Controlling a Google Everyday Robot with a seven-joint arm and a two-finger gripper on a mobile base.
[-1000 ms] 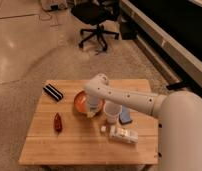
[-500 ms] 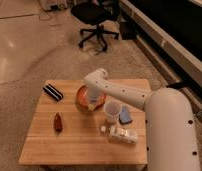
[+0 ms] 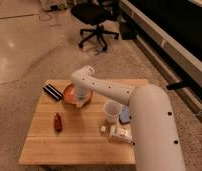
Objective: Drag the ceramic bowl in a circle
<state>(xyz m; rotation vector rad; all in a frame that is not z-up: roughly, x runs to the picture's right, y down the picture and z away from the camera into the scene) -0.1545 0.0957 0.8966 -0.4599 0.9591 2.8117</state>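
Observation:
The ceramic bowl [image 3: 70, 94] is orange-red and shallow, and sits on the wooden table [image 3: 74, 140] near its back edge, left of centre. My white arm reaches in from the lower right, and its wrist comes down over the bowl's right side. The gripper [image 3: 82, 98] is at the bowl, hidden under the wrist. The small translucent white cup [image 3: 111, 111] stands upright to the right of the bowl, apart from it.
A dark striped packet [image 3: 52, 91] lies at the table's back left, close to the bowl. A small red-brown object [image 3: 58, 122] lies on the left. A blue item [image 3: 126, 116] and a white packet [image 3: 120, 134] lie at the right. A black office chair [image 3: 96, 22] stands behind.
The bowl and the gripper have moved from near the table's middle to the left and slightly toward the back edge, closer to the dark packet. The cup has stayed in place.

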